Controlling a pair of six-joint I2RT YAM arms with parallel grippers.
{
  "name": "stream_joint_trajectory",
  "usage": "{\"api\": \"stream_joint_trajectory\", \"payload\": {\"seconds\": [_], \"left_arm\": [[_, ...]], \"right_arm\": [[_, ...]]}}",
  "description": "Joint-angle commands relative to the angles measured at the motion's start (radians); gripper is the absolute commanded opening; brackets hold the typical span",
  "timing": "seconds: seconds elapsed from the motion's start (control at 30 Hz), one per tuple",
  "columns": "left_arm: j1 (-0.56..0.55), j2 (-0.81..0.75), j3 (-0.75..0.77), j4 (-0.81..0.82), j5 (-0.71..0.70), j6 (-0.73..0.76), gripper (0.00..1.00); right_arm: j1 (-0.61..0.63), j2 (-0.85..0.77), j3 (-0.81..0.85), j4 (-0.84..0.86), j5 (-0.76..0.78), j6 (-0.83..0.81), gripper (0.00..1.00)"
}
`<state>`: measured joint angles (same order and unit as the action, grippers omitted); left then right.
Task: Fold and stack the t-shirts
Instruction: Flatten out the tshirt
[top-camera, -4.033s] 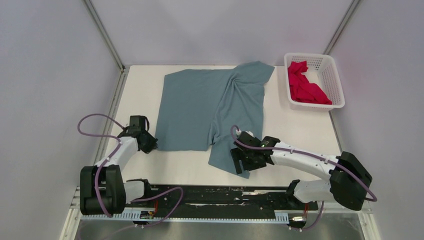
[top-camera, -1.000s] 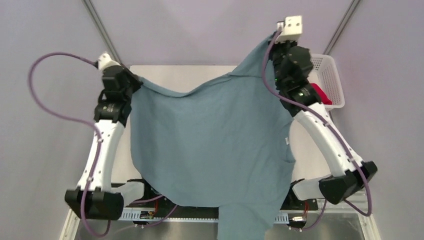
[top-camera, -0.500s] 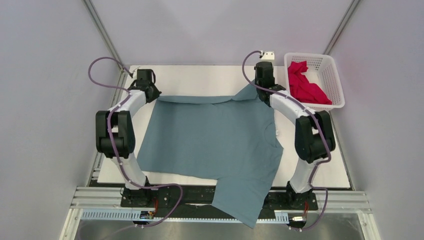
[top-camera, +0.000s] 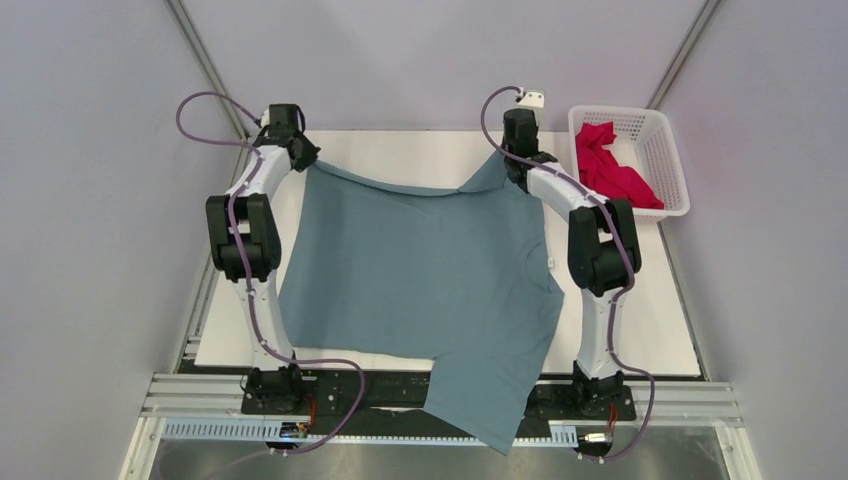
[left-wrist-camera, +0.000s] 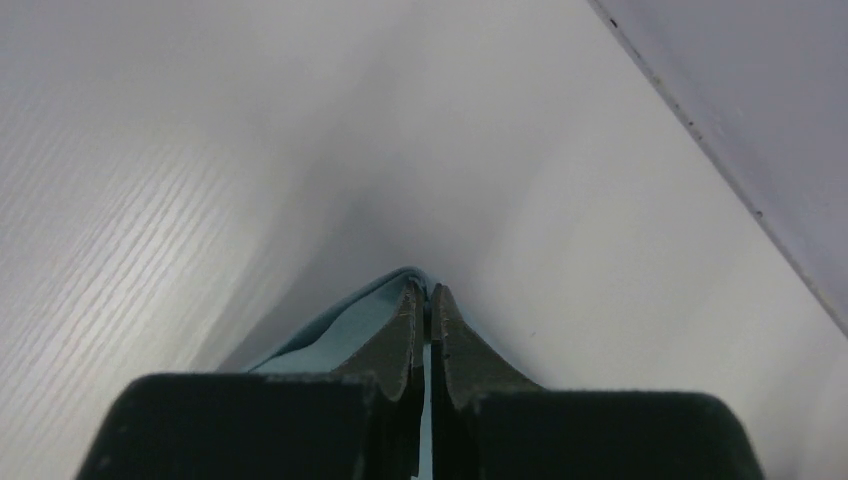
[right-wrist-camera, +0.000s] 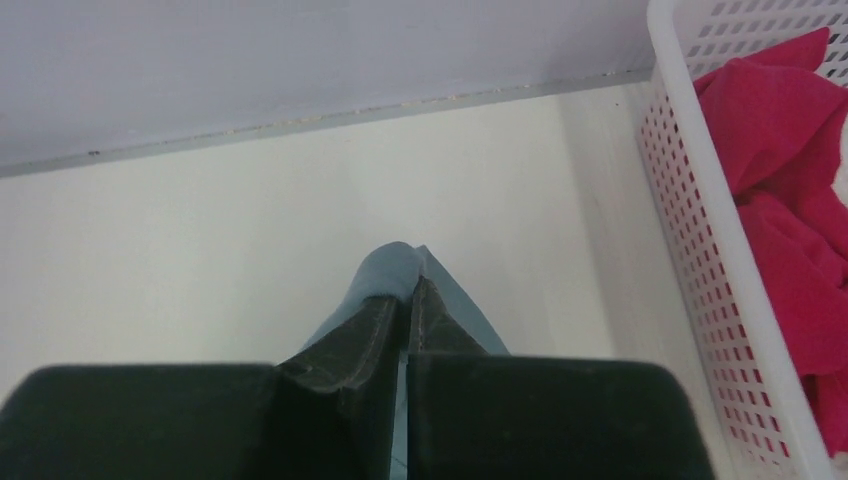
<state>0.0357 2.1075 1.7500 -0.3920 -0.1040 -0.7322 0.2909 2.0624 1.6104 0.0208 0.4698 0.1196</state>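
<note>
The blue-grey t-shirt (top-camera: 420, 275) lies spread over the white table, its near part hanging over the front edge. My left gripper (top-camera: 300, 158) is shut on its far left corner, and blue cloth (left-wrist-camera: 350, 320) shows beside the closed jaws (left-wrist-camera: 427, 293). My right gripper (top-camera: 512, 165) is shut on the far right corner, where a fold of cloth (right-wrist-camera: 392, 268) pokes out at the fingertips (right-wrist-camera: 412, 285). The far edge sags between the two grippers. The crimson-pink t-shirt (top-camera: 612, 172) lies crumpled in the basket, also seen as pink cloth (right-wrist-camera: 790, 200) in the right wrist view.
A white lattice basket (top-camera: 672, 150) stands at the table's far right corner, its wall (right-wrist-camera: 700, 230) close to my right gripper. Grey enclosure walls and metal posts border the table (top-camera: 400, 150). Both arms stretch far forward along the shirt's sides.
Both arms swung the shirt up and out, then lowered it onto the table with its far edge still held up. Over the last half second both grippers moved slightly farther away, the far edge still sagging between them.
</note>
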Motion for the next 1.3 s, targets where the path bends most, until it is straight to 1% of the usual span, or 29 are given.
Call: {"api": "stream_joint_trajectory", "payload": {"seconds": [0.0, 0.07, 0.1, 0.13, 0.17, 0.2, 0.23, 0.3, 0.33, 0.4, 0.5, 0.57, 0.63, 0.67, 0.7, 0.8, 0.93, 1.1, 1.27], "left_arm": [[0.025, 0.112, 0.167, -0.104, 0.032, -0.116, 0.0], [0.033, 0.169, 0.249, -0.129, 0.075, -0.144, 0.2], [0.035, 0.201, 0.302, -0.138, 0.086, -0.158, 0.7], [0.042, 0.212, 0.329, -0.146, 0.124, -0.166, 0.85], [0.044, 0.225, 0.376, -0.163, 0.137, -0.178, 0.96], [0.047, 0.221, 0.394, -0.174, 0.15, -0.177, 0.98], [0.049, 0.212, 0.413, -0.177, 0.149, -0.165, 1.0], [0.049, 0.155, 0.397, -0.171, 0.143, -0.135, 1.0], [0.048, 0.106, 0.381, -0.156, 0.145, -0.115, 1.0], [0.046, 0.018, 0.261, -0.113, 0.165, -0.086, 1.0], [0.028, -0.078, 0.139, -0.092, 0.194, -0.045, 1.0], [0.001, -0.129, 0.058, -0.106, 0.196, -0.022, 1.0], [-0.025, -0.16, -0.012, -0.121, 0.208, -0.009, 1.0], [-0.028, -0.176, -0.059, -0.119, 0.22, -0.008, 1.0], [-0.057, -0.184, -0.082, -0.113, 0.228, -0.009, 1.0], [-0.09, -0.207, -0.206, -0.052, 0.273, -0.025, 1.0], [-0.116, -0.211, -0.292, -0.029, 0.295, -0.033, 1.0], [-0.121, -0.217, -0.37, -0.002, 0.314, -0.041, 1.0], [-0.121, -0.207, -0.408, 0.009, 0.307, -0.023, 1.0]], "right_arm": [[-0.036, 0.107, 0.131, 0.01, -0.028, 0.166, 0.09], [-0.063, 0.19, 0.212, -0.015, -0.109, 0.253, 0.18], [-0.076, 0.231, 0.289, -0.036, -0.169, 0.284, 0.24], [-0.088, 0.271, 0.36, -0.078, -0.231, 0.3, 0.34], [-0.098, 0.309, 0.433, -0.121, -0.319, 0.3, 0.53], [-0.107, 0.332, 0.501, -0.166, -0.383, 0.29, 0.69], [-0.111, 0.342, 0.542, -0.204, -0.42, 0.282, 0.82], [-0.109, 0.308, 0.533, -0.233, -0.452, 0.257, 0.98], [-0.109, 0.269, 0.491, -0.235, -0.49, 0.256, 1.0], [-0.108, 0.184, 0.371, -0.236, -0.54, 0.282, 1.0], [-0.102, 0.063, 0.176, -0.235, -0.636, 0.301, 1.0], [-0.085, 0.018, 0.078, -0.233, -0.669, 0.322, 1.0], [-0.065, 0.01, 0.033, -0.233, -0.7, 0.334, 1.0], [-0.055, 0.019, 0.028, -0.232, -0.703, 0.337, 1.0], [-0.05, 0.034, 0.036, -0.233, -0.706, 0.338, 1.0], [-0.043, 0.103, 0.093, -0.231, -0.74, 0.382, 1.0], [-0.023, 0.174, 0.143, -0.23, -0.764, 0.427, 1.0], [-0.013, 0.231, 0.163, -0.208, -0.703, 0.498, 1.0], [-0.01, 0.285, 0.195, -0.124, -0.613, 0.539, 1.0]]}}
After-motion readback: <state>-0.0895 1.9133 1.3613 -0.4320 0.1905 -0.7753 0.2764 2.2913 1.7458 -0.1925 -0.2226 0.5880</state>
